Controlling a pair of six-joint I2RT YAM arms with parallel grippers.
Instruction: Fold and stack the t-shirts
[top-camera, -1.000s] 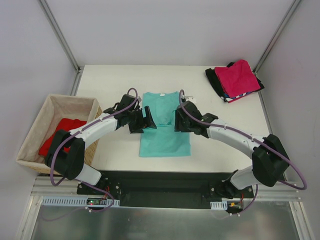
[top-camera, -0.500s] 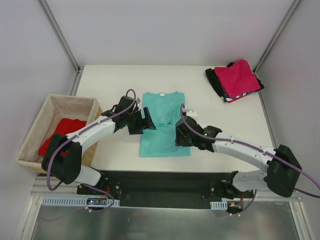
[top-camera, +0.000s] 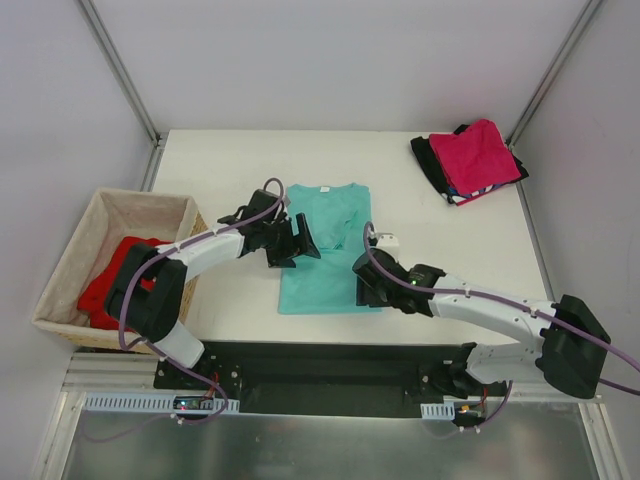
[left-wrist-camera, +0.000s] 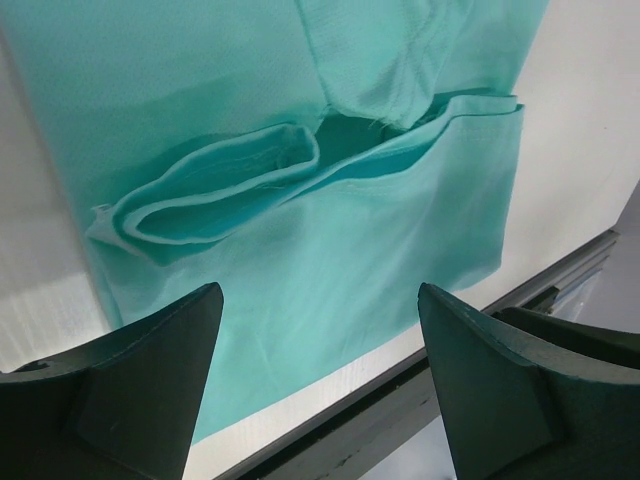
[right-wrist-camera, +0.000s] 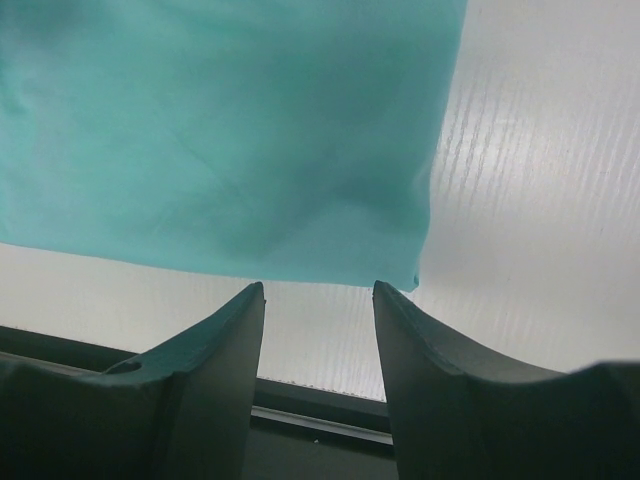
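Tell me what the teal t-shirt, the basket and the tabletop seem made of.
Teal t-shirt: soft matte knit cloth, likely; it folds limply and shows stitched hems. Basket: tan woven wicker, by its look, with pale cloth lining. Tabletop: probably white ribbed plastic sheet, slightly glossy; fine parallel ridges show.

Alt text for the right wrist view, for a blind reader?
A teal-green t-shirt lies flat on a white table, one hem corner just ahead of the right gripper. Its dark jaws stand open, holding nothing.
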